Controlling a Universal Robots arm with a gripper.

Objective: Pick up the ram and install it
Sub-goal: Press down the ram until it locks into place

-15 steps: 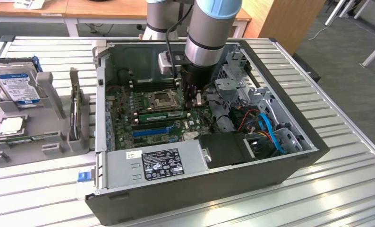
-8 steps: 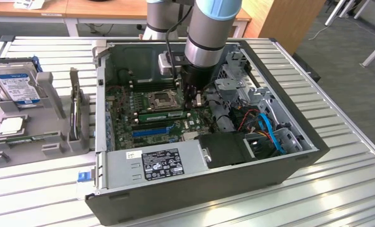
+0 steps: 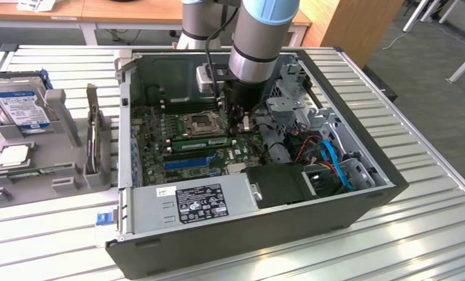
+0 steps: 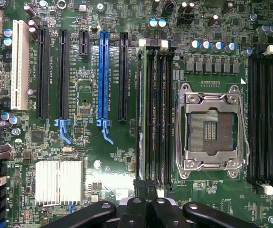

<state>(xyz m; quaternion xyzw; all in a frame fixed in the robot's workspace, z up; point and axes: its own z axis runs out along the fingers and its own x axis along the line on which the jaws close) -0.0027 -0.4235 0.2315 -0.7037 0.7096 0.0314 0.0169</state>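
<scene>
In the exterior view, the arm is reaching down into the open computer case (image 3: 349, 193), which is lying on its side on a slatted table (image 3: 420, 246) so that the motherboard (image 3: 158, 137) faces up for access from above. The gripper (image 3: 239, 124) is hanging low over the board, just beside the empty processor socket (image 3: 198, 124). Below it, the ram (image 3: 204, 143) is showing as a long green stick lying in line with the memory slots, its end right under the gripper; whether it is fully seated there cannot be told. To the exterior view's left, a grey parts rack (image 3: 37, 170) is standing beside the case, holding a hard drive (image 3: 21, 108) upright and a processor chip (image 3: 12, 155) flat, probably so parts can be taken from known places.

In the wrist view, the camera is looking straight down on the board. The gripper (image 4: 145, 202) is sitting with its dark fingers (image 4: 135, 209) drawn together, closed as far as they go, directly above the end of the bank of black memory slots (image 4: 161, 114) next to the processor socket (image 4: 211, 130). The ram (image 4: 139, 114) is appearing edge-on as a thin strip in the outermost slot of that bank, running away from the fingertips. Whether the fingers are pinching it or just pressing on its end is not clear. The blue expansion slot (image 4: 103, 78) and the silver heatsink (image 4: 59, 181) are lying well to the side.
</scene>
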